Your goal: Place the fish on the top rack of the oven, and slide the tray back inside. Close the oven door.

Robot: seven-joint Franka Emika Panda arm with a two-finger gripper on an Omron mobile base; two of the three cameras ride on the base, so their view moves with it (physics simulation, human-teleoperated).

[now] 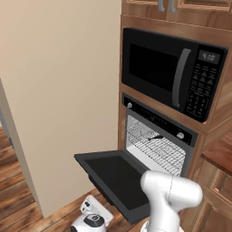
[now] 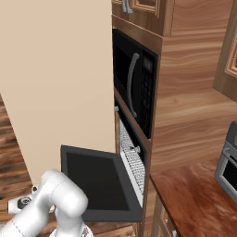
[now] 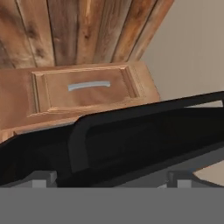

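The black oven [image 1: 158, 118] stands open, its oven door [image 1: 113, 176] [image 2: 97, 180] folded down flat. The silver wire top rack [image 1: 156, 152] [image 2: 132, 159] sits within the cavity. A small dark sliver [image 1: 156, 136] lies on it, too small to say whether it is the fish. My gripper [image 1: 93, 218] [image 2: 23, 202] hangs low beneath the door's outer edge, near the floor. In the hand view the gripper [image 3: 111, 181] is open with nothing between its fingers, and it faces the door's dark handle bar [image 3: 131, 116] from below.
A black microwave [image 1: 167, 72] [image 2: 134, 83] sits above the oven. A beige wall [image 1: 59, 90] runs along the left. Under the door is a wooden drawer front [image 3: 87, 89] with a silver pull. To the right lie a wooden counter [image 2: 194, 199] and a grey toaster oven [image 2: 229, 162].
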